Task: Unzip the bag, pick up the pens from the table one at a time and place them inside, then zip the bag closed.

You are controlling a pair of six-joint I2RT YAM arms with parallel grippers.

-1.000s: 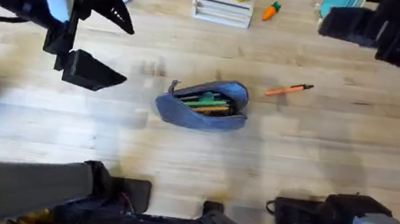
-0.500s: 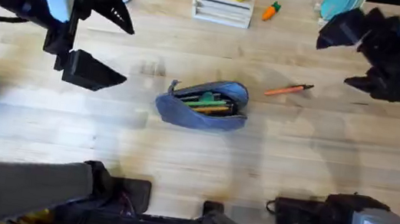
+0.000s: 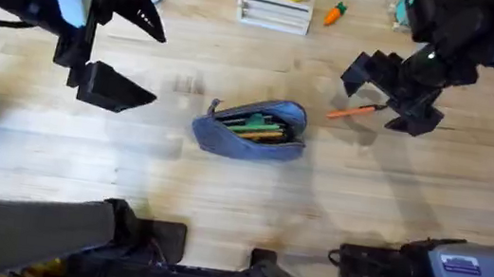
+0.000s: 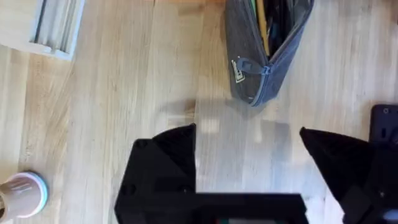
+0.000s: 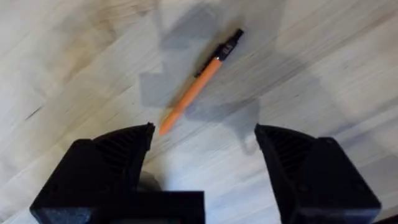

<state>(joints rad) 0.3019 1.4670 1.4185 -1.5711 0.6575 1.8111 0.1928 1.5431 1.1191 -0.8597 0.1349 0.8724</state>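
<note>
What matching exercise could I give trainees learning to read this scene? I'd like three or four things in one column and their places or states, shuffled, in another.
Column one:
1. grey-blue fabric pencil pouch
2. slim orange pen
3. left gripper
4. right gripper

Column two:
A. open, over bare light wooden table, to the left of the pouch
B. unzipped, green and yellow items inside
C. open, directly above the pen
D. lying flat on the table, to the right of the pouch

Pairs: 1-B, 2-D, 3-A, 4-C
</note>
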